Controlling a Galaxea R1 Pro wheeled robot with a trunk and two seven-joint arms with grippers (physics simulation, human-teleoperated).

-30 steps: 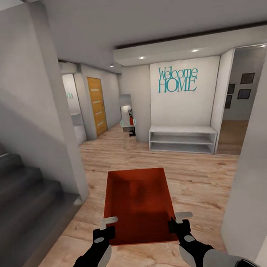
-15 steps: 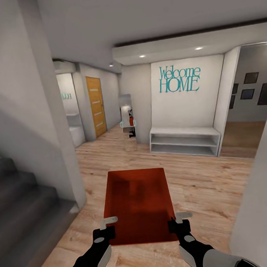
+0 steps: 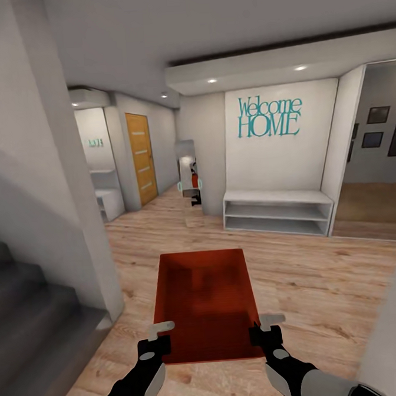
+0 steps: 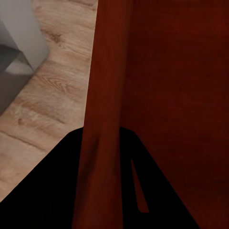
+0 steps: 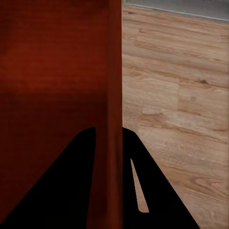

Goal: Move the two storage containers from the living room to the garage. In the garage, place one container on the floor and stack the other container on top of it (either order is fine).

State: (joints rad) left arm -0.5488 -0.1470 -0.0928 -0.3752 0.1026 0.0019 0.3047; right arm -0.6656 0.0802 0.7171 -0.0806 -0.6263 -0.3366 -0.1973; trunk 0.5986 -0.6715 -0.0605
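Holding one storage container (image 3: 205,304) level above the wood-plank floor (image 3: 322,284), I see the left tool (image 3: 153,338) clamped on its left wall, the right tool (image 3: 265,329) clamped on its right wall, near the stairs (image 3: 35,316).

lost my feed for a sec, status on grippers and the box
Left gripper and right gripper each shut on a side wall of the storage container. Container held level over wood-plank floor. Stairs left, hallway ahead open.
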